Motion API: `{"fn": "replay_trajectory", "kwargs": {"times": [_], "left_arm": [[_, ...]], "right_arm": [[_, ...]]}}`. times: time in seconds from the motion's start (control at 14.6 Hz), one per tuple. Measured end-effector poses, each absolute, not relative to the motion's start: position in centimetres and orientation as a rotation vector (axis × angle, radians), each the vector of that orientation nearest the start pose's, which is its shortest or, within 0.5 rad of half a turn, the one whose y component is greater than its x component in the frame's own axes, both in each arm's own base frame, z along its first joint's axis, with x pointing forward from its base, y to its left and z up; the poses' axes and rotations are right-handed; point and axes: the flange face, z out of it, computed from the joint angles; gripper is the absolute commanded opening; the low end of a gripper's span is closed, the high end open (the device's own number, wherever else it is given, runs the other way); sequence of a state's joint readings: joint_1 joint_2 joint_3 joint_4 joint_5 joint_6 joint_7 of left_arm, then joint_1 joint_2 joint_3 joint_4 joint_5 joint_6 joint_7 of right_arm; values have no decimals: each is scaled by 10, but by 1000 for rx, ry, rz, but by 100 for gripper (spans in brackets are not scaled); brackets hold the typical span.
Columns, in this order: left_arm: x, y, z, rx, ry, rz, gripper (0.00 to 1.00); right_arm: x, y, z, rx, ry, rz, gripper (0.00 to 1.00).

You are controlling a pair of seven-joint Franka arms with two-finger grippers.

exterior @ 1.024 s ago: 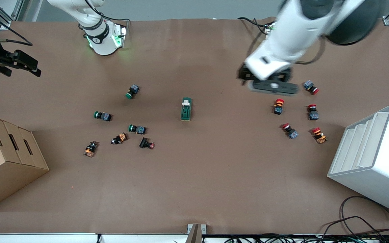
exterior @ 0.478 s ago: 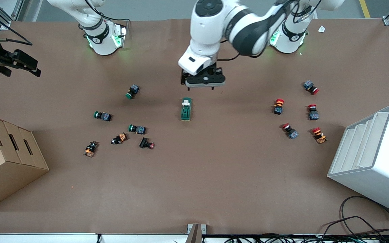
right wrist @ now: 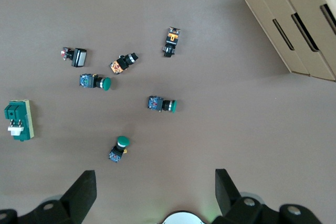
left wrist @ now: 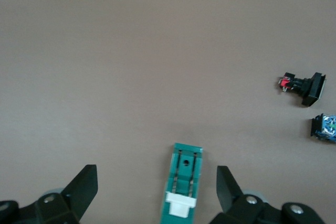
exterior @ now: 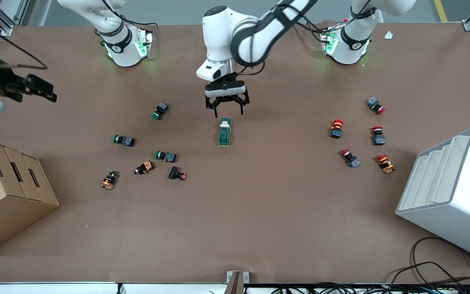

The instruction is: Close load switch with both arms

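The load switch [exterior: 225,132], a dark green block with a white lever at its end farther from the front camera, lies at the table's middle. My left gripper [exterior: 226,110] hangs open well above the table by that lever end. In the left wrist view the switch [left wrist: 184,187] lies between the spread fingers of the left gripper [left wrist: 156,184], untouched. My right gripper [exterior: 41,90] is open and empty, held high at the right arm's end of the table. In the right wrist view the right gripper [right wrist: 155,187] shows its wide gap, with the switch [right wrist: 18,120] far below.
Green-capped and orange push buttons [exterior: 160,110] lie scattered toward the right arm's end, red-capped ones [exterior: 336,128] toward the left arm's end. A cardboard box [exterior: 10,192] and a white rack [exterior: 451,192] stand at the two ends. Cables lie at the front edge.
The left arm has swung from its own end of the table to the middle and come down by the switch's lever end. The right gripper has shifted slightly.
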State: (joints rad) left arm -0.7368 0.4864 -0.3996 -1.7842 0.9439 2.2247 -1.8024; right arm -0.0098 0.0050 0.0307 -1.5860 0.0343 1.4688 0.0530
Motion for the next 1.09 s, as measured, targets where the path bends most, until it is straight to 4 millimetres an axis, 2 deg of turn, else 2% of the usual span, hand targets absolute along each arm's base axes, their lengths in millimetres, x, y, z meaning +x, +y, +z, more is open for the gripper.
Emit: {"fn": "replay_trajectory", "kwargs": {"times": [0.2,0.34,0.48,0.61,0.75,0.89,1.09], "left_arm": [[293,-591,255,-2967,-239,-1056,99],[278,-593,219,-2929,-197,-1133,99],[267,-590,190,-2867,-150,-1174,98],[256,-590,168,-2832,-111,-1227,99],[254,-586,149,-2783,-59,-1336,99],[255,-581,126,-2753,-25,-1451,99],[253,-574,102,-2728,-10,-1486,99]], "right_arm": [[572,14,570,-3101,8,197,100],[586,14,551,-3098,-32,211,100],[588,21,549,-3098,-16,218,100],[587,36,550,-3100,99,227,100],[583,71,549,-3104,279,248,100],[573,120,541,-3104,498,282,100],[553,189,525,-3103,689,318,100]]}}
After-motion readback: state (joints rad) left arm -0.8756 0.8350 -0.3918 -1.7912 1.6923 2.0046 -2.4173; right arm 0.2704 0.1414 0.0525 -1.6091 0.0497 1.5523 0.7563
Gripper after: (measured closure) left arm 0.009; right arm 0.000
